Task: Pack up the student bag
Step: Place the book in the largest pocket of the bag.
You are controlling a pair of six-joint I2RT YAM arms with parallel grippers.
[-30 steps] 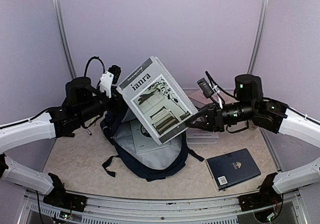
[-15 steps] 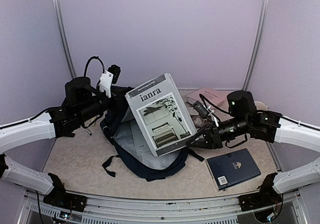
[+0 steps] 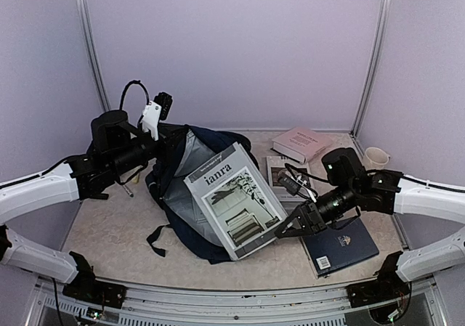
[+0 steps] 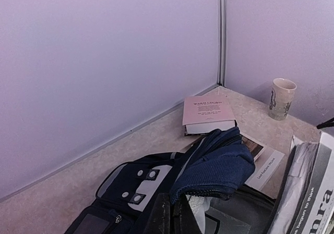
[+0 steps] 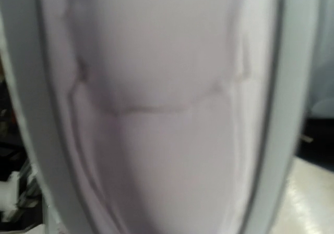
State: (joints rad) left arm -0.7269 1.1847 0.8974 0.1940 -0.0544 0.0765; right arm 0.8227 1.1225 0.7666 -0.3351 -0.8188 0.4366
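Student bag [image 3: 190, 159]: left of centre on the desk [image 3: 109, 231], mouth now pulled wider.
Left jaws: I keep them clamped on the bag's upper rim.
Magazine [image 3: 234, 208]: lowered from high up to the opening.
Right jaws: gripping its lower right corner; I judge insertion comes next.

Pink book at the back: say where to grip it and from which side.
Grip the pink book at its near edge, where the white pages show, coming low from the front and pinching it top and bottom. It lies flat near the back wall, so the far side looks cramped.
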